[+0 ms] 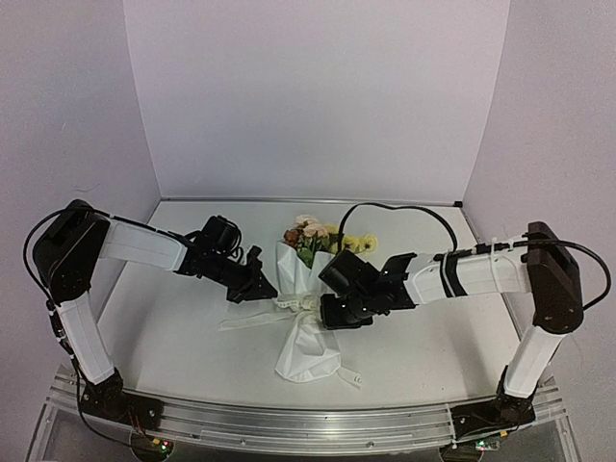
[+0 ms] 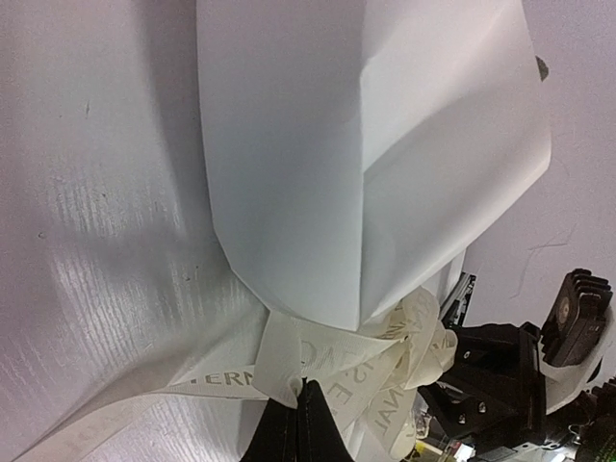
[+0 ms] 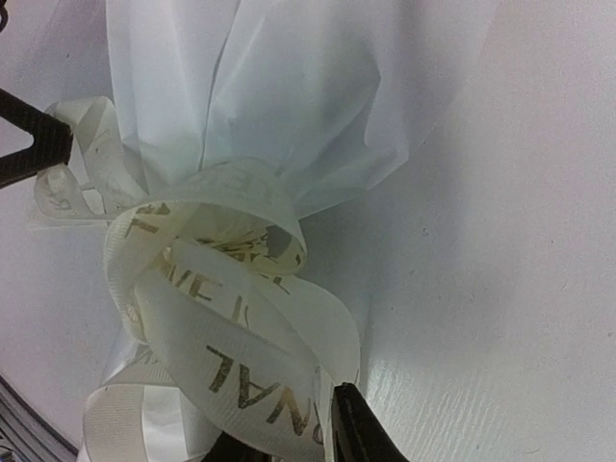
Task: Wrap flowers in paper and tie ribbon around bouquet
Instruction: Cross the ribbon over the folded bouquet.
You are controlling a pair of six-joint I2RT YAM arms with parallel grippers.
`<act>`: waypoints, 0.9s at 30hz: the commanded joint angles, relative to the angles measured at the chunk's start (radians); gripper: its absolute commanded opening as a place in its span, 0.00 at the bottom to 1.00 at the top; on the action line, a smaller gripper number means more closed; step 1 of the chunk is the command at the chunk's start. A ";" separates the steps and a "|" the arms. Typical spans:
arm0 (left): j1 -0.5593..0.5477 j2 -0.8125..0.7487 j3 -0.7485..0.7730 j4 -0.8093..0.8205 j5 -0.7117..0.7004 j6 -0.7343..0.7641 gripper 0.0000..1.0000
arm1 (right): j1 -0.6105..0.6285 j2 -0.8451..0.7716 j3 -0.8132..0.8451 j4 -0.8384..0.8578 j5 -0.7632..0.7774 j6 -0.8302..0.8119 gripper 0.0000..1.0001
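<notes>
Left claw (image 2: 303, 414): closed, my tips at the ribbon (image 3: 221, 289) knot.
Right claw (image 3: 294, 433): fingers partly apart, a ribbon loop between them.
Bouquet (image 1: 306, 289): lying on the table (image 1: 183, 327) between my claws, ribbon round its waist.

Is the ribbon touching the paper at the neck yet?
Touching. The right wrist view shows the ribbon looped snugly around the paper at its gathered neck, the sheet pinching in where the band crosses it.

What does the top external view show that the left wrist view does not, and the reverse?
Only the top external view: the flowers, above the wide rim of the paper. Only the left wrist view: dark printed letters on the ribbon. Both: the white paper gathered narrow where the ribbon wraps it.
</notes>
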 commanded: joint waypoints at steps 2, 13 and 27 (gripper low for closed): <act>0.017 -0.013 -0.022 0.007 -0.041 -0.004 0.00 | -0.005 -0.067 -0.028 -0.021 0.047 0.015 0.11; 0.050 -0.007 0.000 -0.031 -0.050 0.039 0.00 | -0.007 -0.073 0.097 -0.261 0.298 -0.171 0.02; 0.058 -0.009 -0.002 -0.034 -0.046 0.052 0.00 | -0.042 -0.054 0.043 -0.195 0.221 -0.133 0.34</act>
